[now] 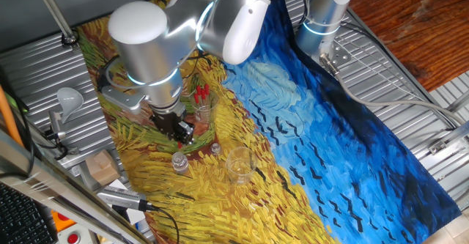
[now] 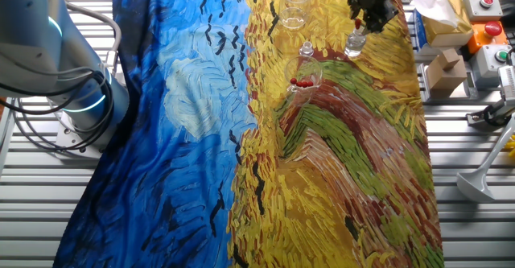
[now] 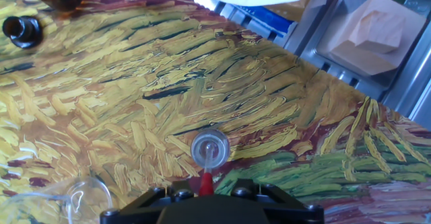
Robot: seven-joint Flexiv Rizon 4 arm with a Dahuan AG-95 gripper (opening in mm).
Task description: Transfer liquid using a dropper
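Note:
My gripper (image 1: pixel 181 132) hangs just above a small clear vial (image 1: pixel 179 163) on the painted cloth. It is shut on a dropper whose red bulb (image 2: pixel 358 24) shows below the fingers, right over the vial (image 2: pixel 354 45). In the hand view the red bulb (image 3: pixel 205 183) sits between the jaws of the gripper (image 3: pixel 206 196), pointing at the vial's round mouth (image 3: pixel 210 148). A glass (image 1: pixel 202 103) behind the gripper holds more red-bulbed droppers (image 2: pixel 302 82). The pipette's clear tip is too thin to make out.
A second small vial (image 1: pixel 215 149) and an empty glass beaker (image 1: pixel 239 165) stand to the right of the vial. Brown bottles (image 3: pixel 23 30) lie at the hand view's upper left. A wooden block (image 3: pixel 367 32) sits off the cloth on the metal table.

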